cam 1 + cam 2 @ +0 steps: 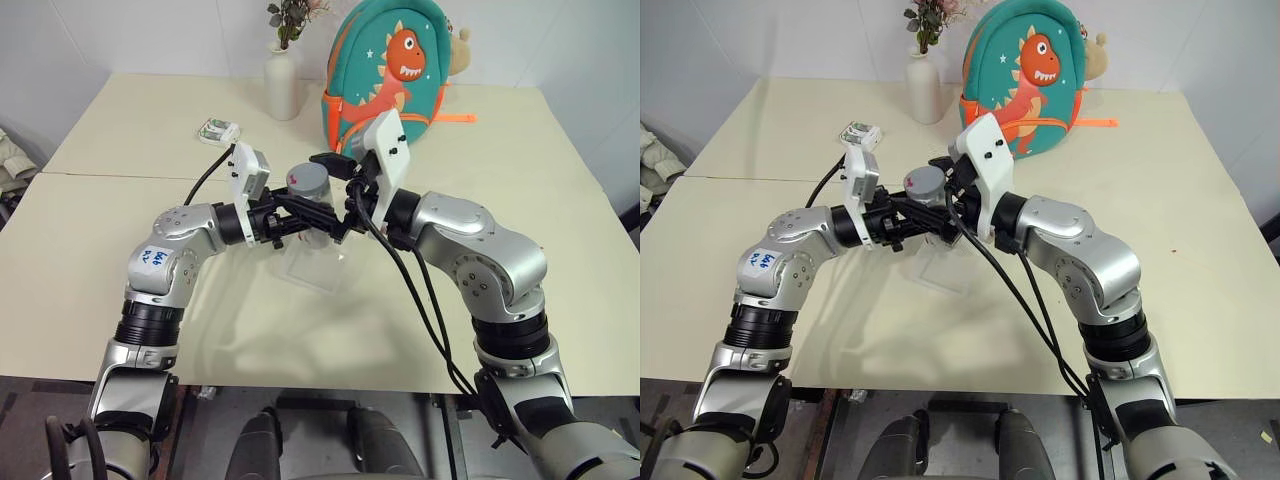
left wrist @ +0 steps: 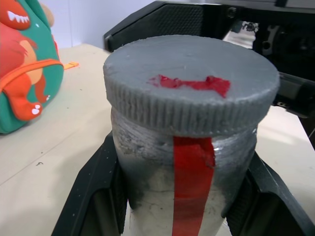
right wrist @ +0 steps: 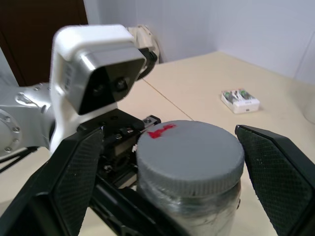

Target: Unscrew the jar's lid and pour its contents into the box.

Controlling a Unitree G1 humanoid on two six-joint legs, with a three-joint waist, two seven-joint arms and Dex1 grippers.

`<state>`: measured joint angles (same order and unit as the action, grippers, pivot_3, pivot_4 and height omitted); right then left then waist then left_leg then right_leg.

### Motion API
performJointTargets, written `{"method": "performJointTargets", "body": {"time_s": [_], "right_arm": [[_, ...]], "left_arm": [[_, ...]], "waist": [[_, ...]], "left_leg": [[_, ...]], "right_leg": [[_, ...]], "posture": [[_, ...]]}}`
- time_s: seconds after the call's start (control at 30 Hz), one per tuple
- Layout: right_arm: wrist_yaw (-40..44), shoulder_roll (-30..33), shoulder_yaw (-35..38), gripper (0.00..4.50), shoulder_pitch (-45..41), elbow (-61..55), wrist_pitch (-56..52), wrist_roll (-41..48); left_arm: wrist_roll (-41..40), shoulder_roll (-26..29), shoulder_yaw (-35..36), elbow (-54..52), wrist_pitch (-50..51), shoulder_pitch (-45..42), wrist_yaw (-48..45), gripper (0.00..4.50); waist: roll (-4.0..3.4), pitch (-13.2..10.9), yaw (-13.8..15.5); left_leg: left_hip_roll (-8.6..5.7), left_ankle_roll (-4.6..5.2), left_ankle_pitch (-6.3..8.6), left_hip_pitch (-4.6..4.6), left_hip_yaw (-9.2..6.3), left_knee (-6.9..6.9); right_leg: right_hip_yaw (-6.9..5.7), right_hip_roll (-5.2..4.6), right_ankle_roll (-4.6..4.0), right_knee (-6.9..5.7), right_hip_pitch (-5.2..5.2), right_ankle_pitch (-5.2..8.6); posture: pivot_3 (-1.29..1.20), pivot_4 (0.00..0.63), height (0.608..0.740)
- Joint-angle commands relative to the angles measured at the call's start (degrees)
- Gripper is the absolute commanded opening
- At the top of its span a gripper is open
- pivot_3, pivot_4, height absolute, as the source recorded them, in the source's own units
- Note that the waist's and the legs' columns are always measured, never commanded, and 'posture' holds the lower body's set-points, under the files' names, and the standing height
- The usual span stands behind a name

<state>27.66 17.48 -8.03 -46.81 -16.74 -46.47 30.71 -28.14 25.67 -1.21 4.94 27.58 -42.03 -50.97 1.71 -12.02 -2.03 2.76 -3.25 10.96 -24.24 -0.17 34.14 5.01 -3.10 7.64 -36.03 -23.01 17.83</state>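
My left fingers (image 2: pixel 93 196) clench the jar (image 2: pixel 187 187); my right fingers (image 3: pixel 275 172) gape around its lid (image 3: pixel 189 150), above the box (image 1: pixel 310 265), vase (image 1: pixel 282 82) and backpack (image 1: pixel 385 60) behind.

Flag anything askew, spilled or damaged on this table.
Nothing stands out. The jar is upright in the left gripper, lid on and level, right gripper open around it. The box, vase and backpack stand undisturbed; no spill.

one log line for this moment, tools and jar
left tool: shut on jar | right tool: open around lid, not gripping | lid: on | jar held over box
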Motion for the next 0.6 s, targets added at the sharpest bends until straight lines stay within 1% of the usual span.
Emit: {"method": "performJointTargets", "body": {"time_s": [0.03,0.33,0.43,0.5,0.53,0.57,0.6], "right_arm": [[0.4,0.2,1.2,4.5,-1.7,-0.4,-0.2,0.0],[0.5,-0.7,2.3,4.5,-1.7,-0.4,-1.2,0.7],[0.8,-0.8,2.2,3.88,-1.4,-0.4,-1.2,0.8],[1.1,-0.6,2.0,3.32,-1.2,-0.4,-1.2,0.8],[1.2,-0.6,1.9,2.91,-1.1,-0.4,-1.3,0.8],[1.4,-0.5,1.9,2.6,-1.1,-0.4,-1.5,0.8],[1.7,-0.3,1.9,2.56,-1.1,-0.4,-1.7,1.0]], "left_arm": [[0.9,0.9,-0.2,-2.6,-1.2,-0.1,-1.3,2.04],[2.4,0.9,-0.4,-1.9,-1.5,0.0,-2.6,2.04],[2.6,0.7,-0.4,-1.6,-1.5,-0.4,-2.7,2.04],[2.7,0.6,-0.3,-1.5,-1.5,-0.7,-2.9,2.04],[2.8,0.7,-0.3,-1.5,-1.4,-0.8,-3.0,2.04],[2.8,0.8,-0.2,-1.5,-1.3,-0.9,-3.1,2.04],[2.7,1.0,-0.2,-1.5,-1.3,-1.0,-3.4,2.04]], "waist": [[0.0,0.0,0.0],[0.0,0.0,0.0],[0.0,0.0,0.0],[0.0,0.0,0.0],[0.0,0.0,0.0],[0.0,0.0,0.0],[0.0,0.0,0.0]], "left_leg": [[0.0,0.0,0.0,0.0,0.0,0.0],[0.0,0.0,0.0,-0.01,0.0,-0.02],[0.0,0.0,0.0,-0.01,0.0,-0.02],[0.0,0.0,0.0,-0.02,0.01,-0.02],[0.0,0.0,0.0,-0.02,0.0,-0.03],[0.0,0.0,0.0,-0.02,0.0,-0.03],[0.0,0.0,0.0,-0.02,0.0,-0.03]], "right_leg": [[0.0,0.0,0.0,0.0,0.0,0.0],[0.0,0.0,0.0,0.01,-0.02,0.0],[0.01,0.0,0.0,0.01,-0.03,0.0],[0.01,0.0,0.0,0.01,-0.03,0.0],[0.01,0.0,0.0,0.01,-0.03,0.0],[0.01,0.0,0.0,0.01,-0.03,0.0],[0.01,0.0,0.0,0.01,-0.03,0.0]], "posture": [[0.0,0.15,0.74],[0.0,0.15,0.74],[0.0,0.15,0.74],[0.0,0.15,0.74],[0.0,0.15,0.74],[0.0,0.15,0.74],[0.0,0.15,0.74]]}}
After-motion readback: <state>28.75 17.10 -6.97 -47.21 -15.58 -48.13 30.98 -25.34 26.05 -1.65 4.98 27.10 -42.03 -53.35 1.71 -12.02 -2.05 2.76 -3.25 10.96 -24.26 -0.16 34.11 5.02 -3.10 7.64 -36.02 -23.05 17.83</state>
